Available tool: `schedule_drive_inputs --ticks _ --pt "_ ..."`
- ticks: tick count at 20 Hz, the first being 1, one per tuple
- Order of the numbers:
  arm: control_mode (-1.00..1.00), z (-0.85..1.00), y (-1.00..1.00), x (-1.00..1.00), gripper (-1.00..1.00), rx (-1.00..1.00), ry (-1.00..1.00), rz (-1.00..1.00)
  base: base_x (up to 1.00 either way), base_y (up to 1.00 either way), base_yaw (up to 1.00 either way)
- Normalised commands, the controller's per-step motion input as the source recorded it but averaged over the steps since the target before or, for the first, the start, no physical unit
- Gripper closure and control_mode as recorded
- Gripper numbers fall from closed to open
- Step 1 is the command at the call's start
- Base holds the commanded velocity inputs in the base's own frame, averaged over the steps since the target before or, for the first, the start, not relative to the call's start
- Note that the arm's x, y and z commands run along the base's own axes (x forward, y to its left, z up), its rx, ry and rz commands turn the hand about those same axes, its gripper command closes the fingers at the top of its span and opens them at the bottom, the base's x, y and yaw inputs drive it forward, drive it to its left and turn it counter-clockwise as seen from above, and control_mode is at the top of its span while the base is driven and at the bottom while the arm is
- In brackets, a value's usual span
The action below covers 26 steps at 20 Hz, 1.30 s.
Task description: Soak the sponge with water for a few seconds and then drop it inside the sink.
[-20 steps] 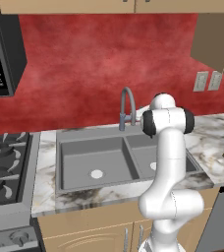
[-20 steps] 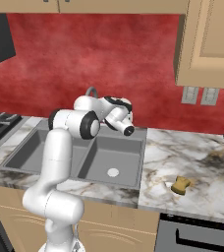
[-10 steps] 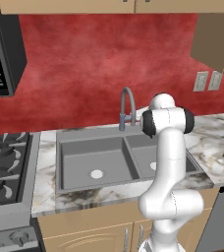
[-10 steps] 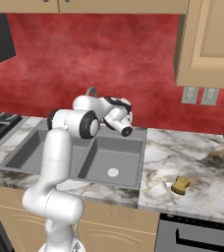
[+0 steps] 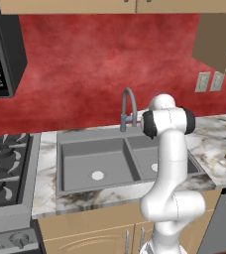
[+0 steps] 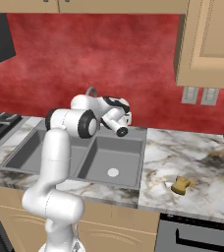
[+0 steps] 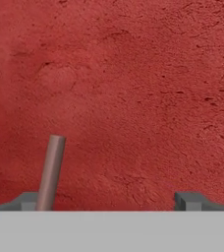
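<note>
Pincer (image 6: 125, 126) first: jaws spread wide, nothing between them, up by the faucet at the back of the sink and facing the red wall. Hand view backs that up, with the two finger tips far apart at the bottom edge and a grey rod, most likely the faucet's lever, standing just beside the left one.

Biggest thing around is the sink (image 6: 133, 142), a grey double basin directly below and in front of the pincer, a pale drain disc in each half. No stream falls from the faucet (image 5: 128, 106), so the water looks to be off.

Smallest and furthest from the pincer is the sponge (image 6: 181, 185), a tan block out on the marble counter (image 6: 192, 152), well to the right of the pincer and past the sink's right rim, nearer the counter's front edge. Untouched.

My read: this is the opening step, getting the tap running. Next move calls for nudging that lever, then swinging right and down to collect the sponge.
</note>
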Motion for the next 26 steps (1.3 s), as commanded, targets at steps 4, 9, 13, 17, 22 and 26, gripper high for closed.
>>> schedule_drive_inputs --ticks 4,9,13,17,22,26 --pt "-1.0 -0.13 -0.59 0.0 -1.0 0.0 0.03 -0.08 0.0 0.0 0.0" --pt "-1.0 -0.12 -0.68 0.04 -1.0 0.0 0.04 -0.04 0.0 0.0 0.0" --pt "-1.0 -0.15 -0.75 0.05 -1.0 0.0 0.06 -0.03 0.0 0.0 0.0" --pt "-1.0 -0.28 -0.81 0.02 -1.0 0.0 0.1 -0.04 0.0 0.0 0.0" --pt "-1.0 -0.39 -0.84 0.0 -1.0 0.0 0.1 -0.03 0.0 0.0 0.0" --pt "-1.0 -0.42 -0.9 0.0 -1.0 0.0 0.08 -0.03 0.0 0.0 0.0"
